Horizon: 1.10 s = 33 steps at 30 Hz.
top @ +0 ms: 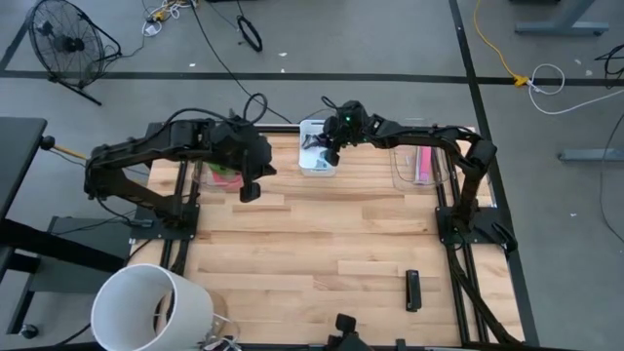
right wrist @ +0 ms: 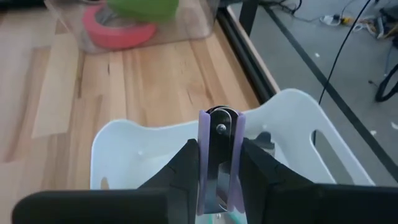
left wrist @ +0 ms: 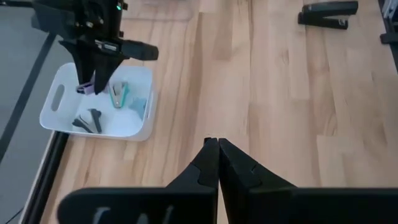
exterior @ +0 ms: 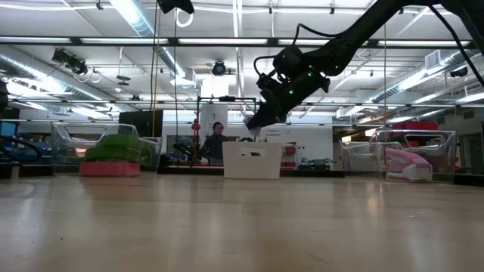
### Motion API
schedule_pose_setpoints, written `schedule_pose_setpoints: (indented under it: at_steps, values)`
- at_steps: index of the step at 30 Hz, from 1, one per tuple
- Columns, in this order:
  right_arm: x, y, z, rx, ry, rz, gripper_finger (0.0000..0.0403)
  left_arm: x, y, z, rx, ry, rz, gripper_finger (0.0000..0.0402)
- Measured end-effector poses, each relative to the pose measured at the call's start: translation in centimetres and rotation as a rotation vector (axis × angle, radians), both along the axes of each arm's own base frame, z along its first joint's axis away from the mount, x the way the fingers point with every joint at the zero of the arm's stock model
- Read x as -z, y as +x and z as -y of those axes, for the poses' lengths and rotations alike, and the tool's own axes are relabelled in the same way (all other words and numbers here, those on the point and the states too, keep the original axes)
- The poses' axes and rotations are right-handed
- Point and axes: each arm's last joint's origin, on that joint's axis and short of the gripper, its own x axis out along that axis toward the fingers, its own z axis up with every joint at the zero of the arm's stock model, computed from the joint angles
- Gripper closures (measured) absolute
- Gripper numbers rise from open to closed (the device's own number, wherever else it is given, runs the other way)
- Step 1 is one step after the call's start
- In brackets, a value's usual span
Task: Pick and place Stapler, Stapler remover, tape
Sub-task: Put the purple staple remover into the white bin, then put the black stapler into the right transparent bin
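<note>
My right gripper [top: 331,154] hangs over the white bin [top: 318,173] at the table's far middle, shut on a purple staple remover [right wrist: 203,158]. The bin [left wrist: 59,99] holds a teal remover [left wrist: 119,94] and a black remover [left wrist: 89,120]. My left gripper [top: 251,193] is shut and empty above the bare table, left of the bin. A black stapler [top: 412,290] lies flat on the table near the front right. Green tape [right wrist: 142,7] sits on a red-pink ring [right wrist: 118,36] in a clear container [top: 219,175] at the far left. My right gripper pinches the purple staple remover by its two purple outer sides [right wrist: 235,155] between its two fingers [right wrist: 180,168]. The fingers slant down from above. The remover is lifted clear, above the white bin [right wrist: 292,118].
A second clear container [top: 424,166] with pink items stands at the far right. A large white cylinder [top: 146,307] stands at the front left corner. A person [exterior: 217,140] shows in the room beyond the table. Bare wood lies across the table's middle and front.
</note>
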Motion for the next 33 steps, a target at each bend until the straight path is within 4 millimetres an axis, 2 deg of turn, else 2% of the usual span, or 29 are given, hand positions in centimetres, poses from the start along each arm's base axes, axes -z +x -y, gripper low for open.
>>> schedule_pose_setpoints:
  at_steps: [9, 12, 17, 21, 24, 28, 33]
  values:
    - [-0.5, 0.3, 0.1, 0.019, 0.012, 0.065, 0.0315, -0.2, -0.1, 0.0, -0.01, 0.011, 0.009, 0.0395]
    - [-0.5, 0.3, 0.1, 0.047, 0.028, 0.067, 0.0285, -0.2, -0.1, 0.0, -0.01, 0.011, 0.009, 0.0397]
    - [-0.5, 0.3, 0.2, 0.096, 0.058, 0.071, 0.0211, -0.4, -0.4, -0.1, -0.012, 0.02, 0.019, 0.0398]
    - [-0.5, 0.3, 0.2, 0.096, 0.062, 0.072, 0.0159, -1.2, -1.7, -0.6, -0.055, 0.032, 0.059, 0.0398]
    - [-0.6, 0.3, 0.0, 0.084, 0.066, 0.075, 0.0136, -1.9, -2.9, -1.0, -0.106, 0.053, 0.088, 0.0398]
    - [-1.3, 0.4, -0.5, 0.069, 0.06, 0.09, 0.0124, -2.8, -4.5, -1.3, -0.136, 0.061, 0.134, 0.0398]
    - [-3.3, 0.0, -1.3, 0.054, 0.04, 0.121, 0.0128, -3.5, -5.9, -1.4, -0.16, 0.069, 0.174, 0.0398]
